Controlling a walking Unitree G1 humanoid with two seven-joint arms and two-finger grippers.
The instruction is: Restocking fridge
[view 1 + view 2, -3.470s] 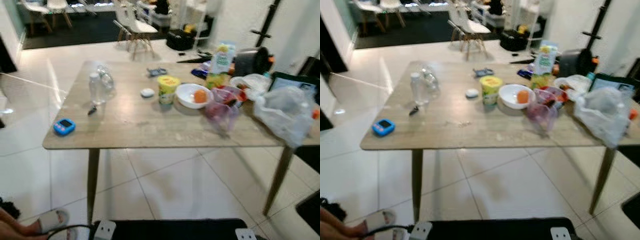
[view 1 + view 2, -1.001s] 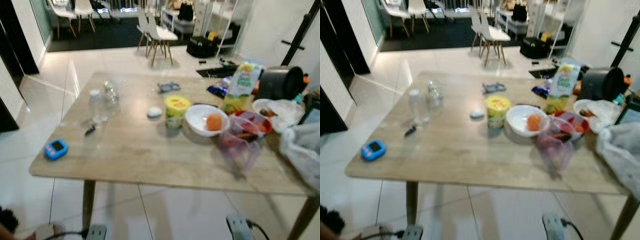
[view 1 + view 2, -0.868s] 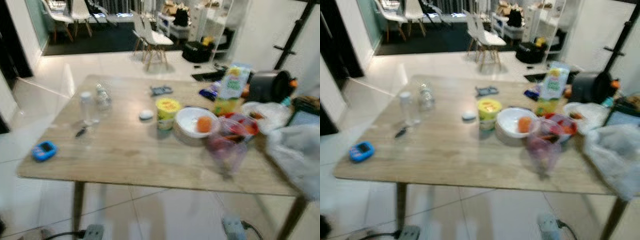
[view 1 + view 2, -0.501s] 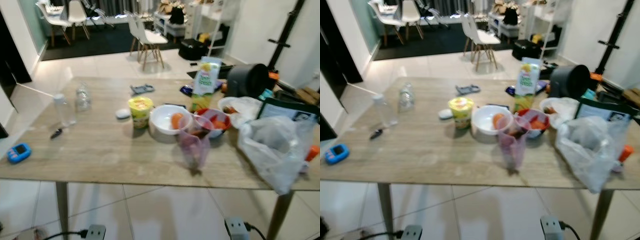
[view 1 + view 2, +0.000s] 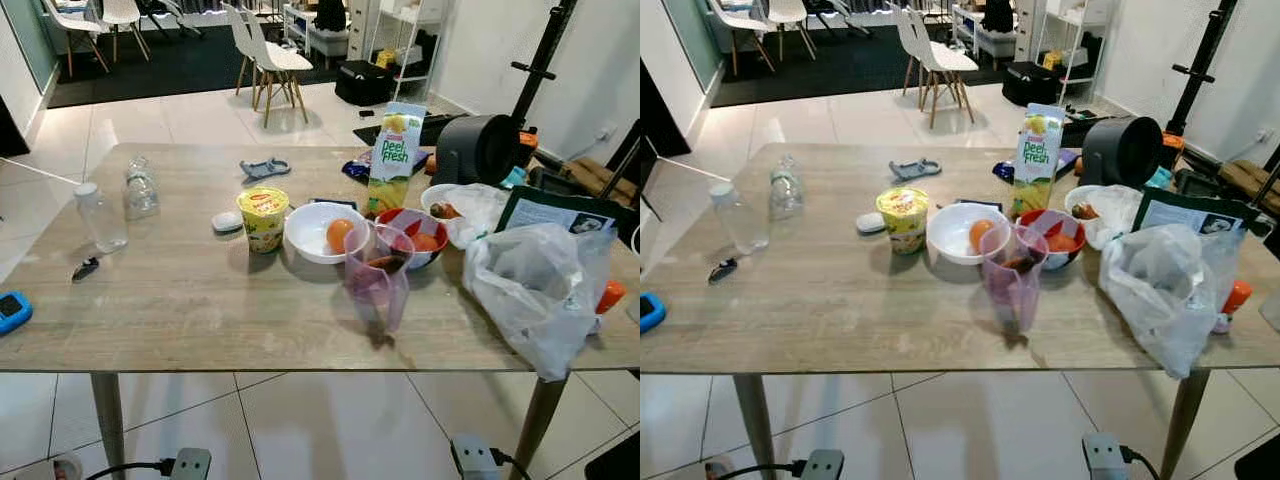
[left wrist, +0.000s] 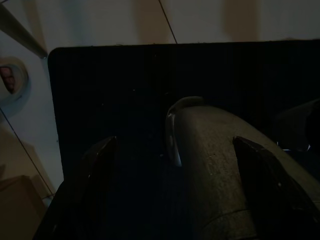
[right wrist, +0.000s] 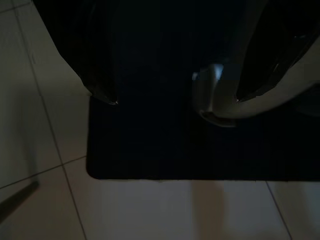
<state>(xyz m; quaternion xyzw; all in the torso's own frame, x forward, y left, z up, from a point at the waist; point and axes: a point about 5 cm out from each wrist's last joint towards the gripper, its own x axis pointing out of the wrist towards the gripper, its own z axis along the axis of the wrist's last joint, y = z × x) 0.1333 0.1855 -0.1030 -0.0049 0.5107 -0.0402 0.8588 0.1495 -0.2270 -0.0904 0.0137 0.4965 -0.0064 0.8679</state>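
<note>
Nearest you, parts of your own two arms show over the white tiled floor (image 5: 330, 420) in front of the wooden table (image 5: 200, 320). Both arms hang idle: in the dim wrist views the left gripper (image 6: 175, 145) and right gripper (image 7: 175, 95) each show two dark fingers spread apart with nothing between them, over a black mat and pale tile. On the table's near half, a translucent purple pitcher (image 5: 377, 275) stands upright near the middle, a knotted clear plastic bag (image 5: 535, 285) slumps to its right, and a blue gadget (image 5: 12, 310) sits at the far left edge. Behind the pitcher, a white bowl (image 5: 318, 232) holds an orange, with a red bowl (image 5: 412, 235) of produce just beside it on the right and a yellow-lidded cup (image 5: 262, 218) to the left. Further left you have two clear water bottles (image 5: 100, 215), well apart from the bowls. The juice carton (image 5: 392, 158) stands upright behind the red bowl, with a black cylindrical appliance (image 5: 478, 148) to its right. Beyond the table, white chairs (image 5: 265, 55) stand on a dark rug.
</note>
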